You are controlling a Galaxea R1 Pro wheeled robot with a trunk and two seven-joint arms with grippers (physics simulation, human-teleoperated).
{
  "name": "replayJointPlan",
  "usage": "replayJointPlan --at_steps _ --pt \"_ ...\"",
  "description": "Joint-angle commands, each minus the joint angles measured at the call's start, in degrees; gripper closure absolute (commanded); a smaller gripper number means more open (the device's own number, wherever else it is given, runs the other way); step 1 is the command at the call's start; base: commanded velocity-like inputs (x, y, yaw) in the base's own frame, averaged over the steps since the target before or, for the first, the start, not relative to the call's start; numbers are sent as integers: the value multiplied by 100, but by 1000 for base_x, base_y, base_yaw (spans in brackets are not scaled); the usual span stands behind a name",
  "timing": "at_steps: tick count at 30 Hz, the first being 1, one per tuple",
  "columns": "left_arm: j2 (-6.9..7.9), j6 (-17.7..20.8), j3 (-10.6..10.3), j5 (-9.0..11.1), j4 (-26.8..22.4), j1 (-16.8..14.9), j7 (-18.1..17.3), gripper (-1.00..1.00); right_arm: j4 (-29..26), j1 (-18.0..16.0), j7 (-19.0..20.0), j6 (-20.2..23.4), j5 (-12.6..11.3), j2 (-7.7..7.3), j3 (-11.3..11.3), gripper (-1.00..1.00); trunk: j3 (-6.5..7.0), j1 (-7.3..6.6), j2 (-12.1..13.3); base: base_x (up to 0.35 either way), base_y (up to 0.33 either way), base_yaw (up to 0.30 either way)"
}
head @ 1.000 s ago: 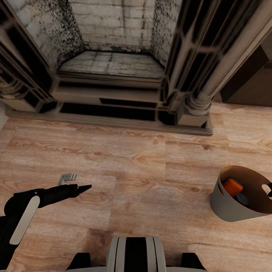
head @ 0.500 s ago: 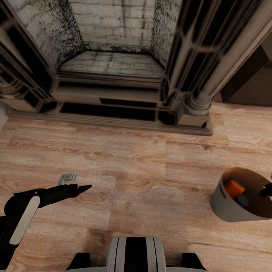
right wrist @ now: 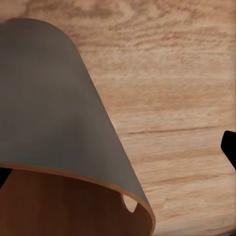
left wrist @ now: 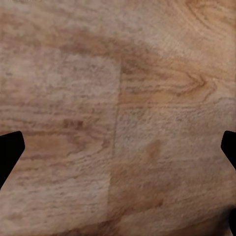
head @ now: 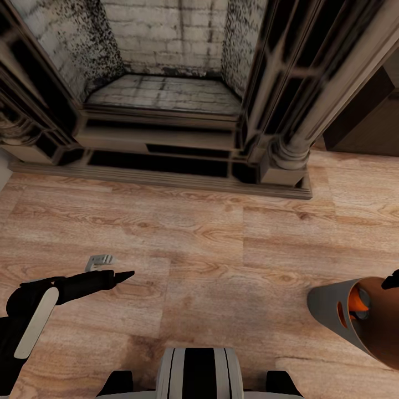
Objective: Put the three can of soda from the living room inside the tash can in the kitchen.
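head view: fireplace point(head: 166, 105) ahead, dark cabinet point(head: 368, 122) to its right
bin: trash can point(head: 338, 310) tipped, orange soda can point(head: 354, 301) inside
floor: light wood floor point(head: 221, 244)
left gripper point(head: 126, 274): fingers apart
right gripper point(head: 391, 281): can't tell

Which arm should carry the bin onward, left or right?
Right. The right gripper is at the rim of the tilted grey tapered bin with the brown inside, an orange can showing through its slot. The left gripper hangs open over bare wood floor, far across.
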Motion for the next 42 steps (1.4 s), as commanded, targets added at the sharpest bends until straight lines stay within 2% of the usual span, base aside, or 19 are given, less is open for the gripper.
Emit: replayJointPlan --at_steps 1,14,17,38,42 --pt "0 0 0 0 0 0 0 -100 -1 -1 -11 2 1 1 -2 -100 0 0 0 0 0 0" --pt "0 -8 -7 0 1 0 -3 -100 -5 -1 -13 2 9 -1 21 -100 0 0 0 0 0 0" --pt "0 -4 -10 0 1 0 -1 -100 -6 -1 -12 2 5 -2 19 -100 67 -8 4 0 0 0" --pt "-2 34 -27 0 1 -9 0 -100 -7 8 -11 2 12 -10 38 -100 444 -469 846 0 0 0" --pt "-4 34 -27 0 1 -9 0 -100 -9 8 -11 2 12 -50 45 -100 515 -557 1007 0 0 0"
